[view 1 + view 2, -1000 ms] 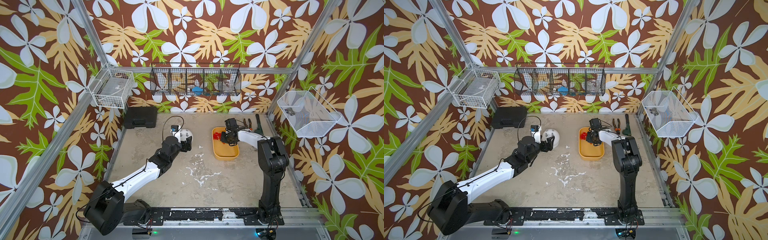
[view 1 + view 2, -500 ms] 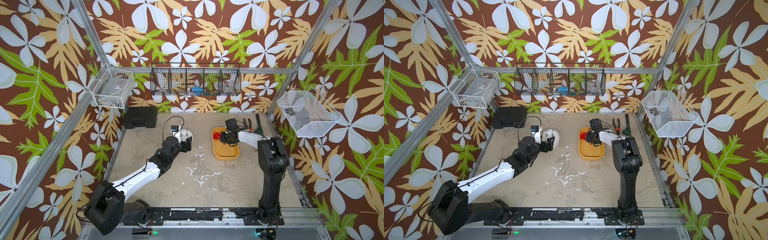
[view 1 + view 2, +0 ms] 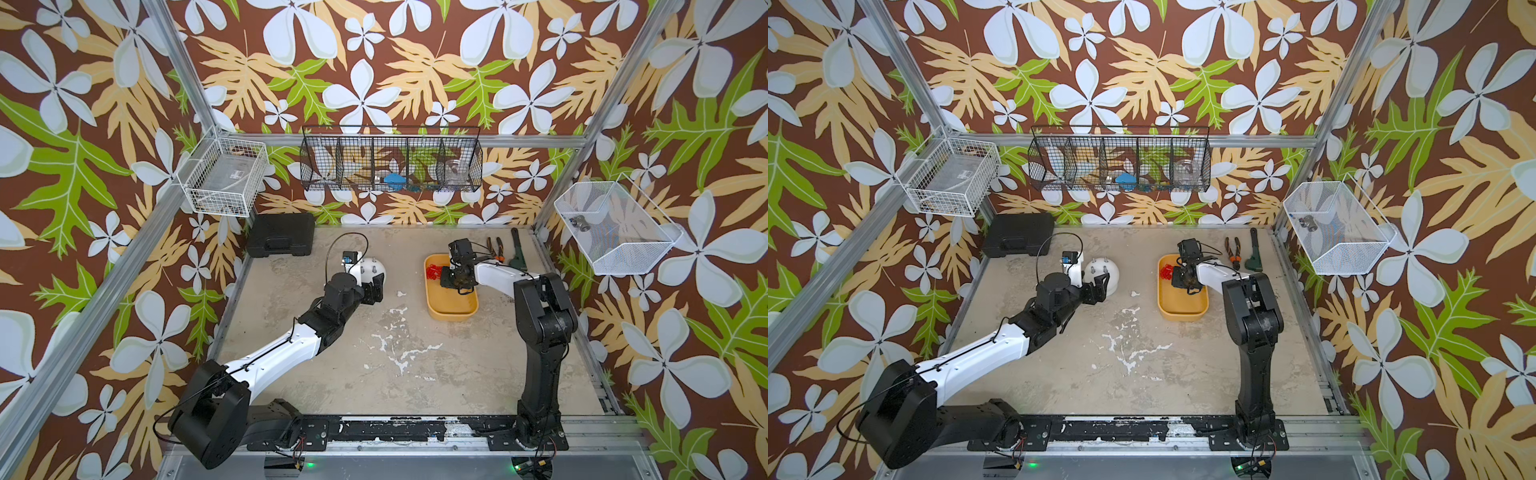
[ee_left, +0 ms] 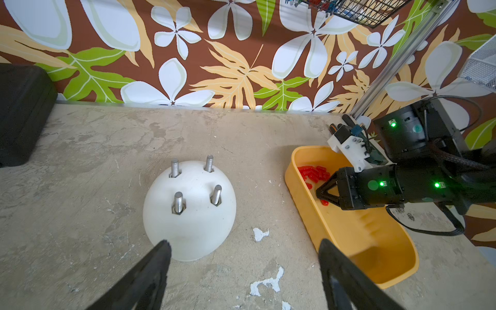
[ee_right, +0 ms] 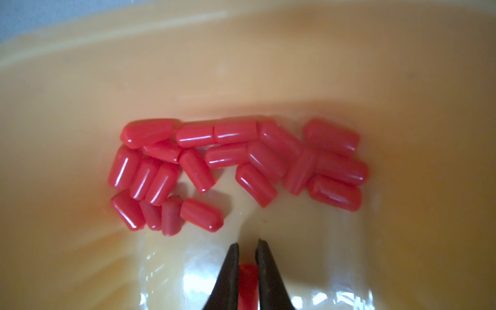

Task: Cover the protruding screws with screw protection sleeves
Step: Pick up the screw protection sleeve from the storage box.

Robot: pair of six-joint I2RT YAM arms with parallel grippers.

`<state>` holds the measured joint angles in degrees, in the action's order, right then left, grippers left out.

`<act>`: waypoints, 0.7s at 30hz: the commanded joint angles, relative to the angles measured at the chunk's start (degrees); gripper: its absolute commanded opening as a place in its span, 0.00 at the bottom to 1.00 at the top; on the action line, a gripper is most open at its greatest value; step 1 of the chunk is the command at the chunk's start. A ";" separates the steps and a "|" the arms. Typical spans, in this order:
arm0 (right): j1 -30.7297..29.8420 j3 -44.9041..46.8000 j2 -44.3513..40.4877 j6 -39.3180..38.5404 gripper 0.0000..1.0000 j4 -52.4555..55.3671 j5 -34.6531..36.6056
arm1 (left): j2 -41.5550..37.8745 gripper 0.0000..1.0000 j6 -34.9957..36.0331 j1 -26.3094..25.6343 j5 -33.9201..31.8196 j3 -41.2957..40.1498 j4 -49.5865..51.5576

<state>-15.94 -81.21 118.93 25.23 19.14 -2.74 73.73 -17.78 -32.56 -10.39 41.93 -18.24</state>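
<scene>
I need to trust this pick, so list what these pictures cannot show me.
The pinched sleeve in the right gripper: right wrist view, lower end cut off by the frame edge; its open end is unknown.
The loose sleeves: both top views, too small to count, some behind the right gripper.
The protruding screws: both top views, too small to show thread.
The white dome: left wrist view, near rim behind a finger of the open left gripper.

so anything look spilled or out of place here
Nothing spilled: the small red plastic sleeves are all inside the yellow plastic tray. The four grey metal screws stand bare on the white rounded dome. Only the worn beige tabletop shows chipped white patches.
</scene>
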 commanded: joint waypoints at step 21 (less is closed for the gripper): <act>-0.95 3.73 -16.00 0.98 0.00 2.86 -8.66 | -5.73 0.89 -2.49 0.12 -0.06 -5.35 -2.57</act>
<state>-16.51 -78.63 104.86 25.30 21.82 -7.20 69.17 -19.42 -32.56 -10.46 37.39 -18.96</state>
